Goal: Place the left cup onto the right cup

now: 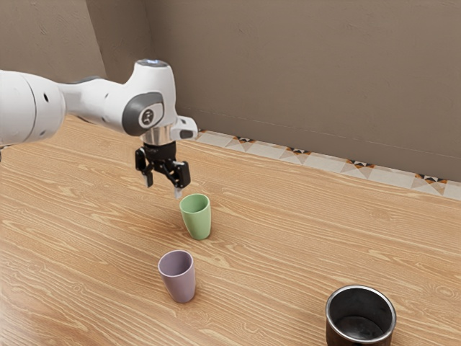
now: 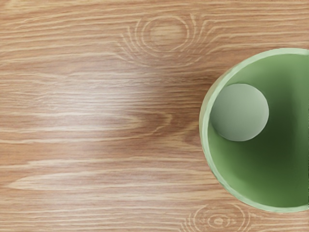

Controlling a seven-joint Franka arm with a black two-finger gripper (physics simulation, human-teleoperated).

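While the tool (image 1: 164, 185) hangs with its fingers spread and nothing between them, just above the green cup (image 1: 195, 216) and a little to the exterior view's left of its rim, none of the stacking is done. Both cups stand upright and apart on the tabletop (image 1: 302, 231), the purple cup (image 1: 177, 275) nearer the camera and the green one just beyond it. Judging by where the tool hovers, the green cup is the one to be picked up. The descent, the grasp, the lift and the setting onto the purple cup are all left to do. In the wrist view the green cup (image 2: 241, 113) shows open and empty, off to one side of the hand. The tabletop is light, knotty wood grain. A dark pot (image 1: 360, 317) sits at the near right, and a plain grey-brown wall (image 1: 324, 65) with a patterned tile strip (image 1: 317, 160) closes the far side.
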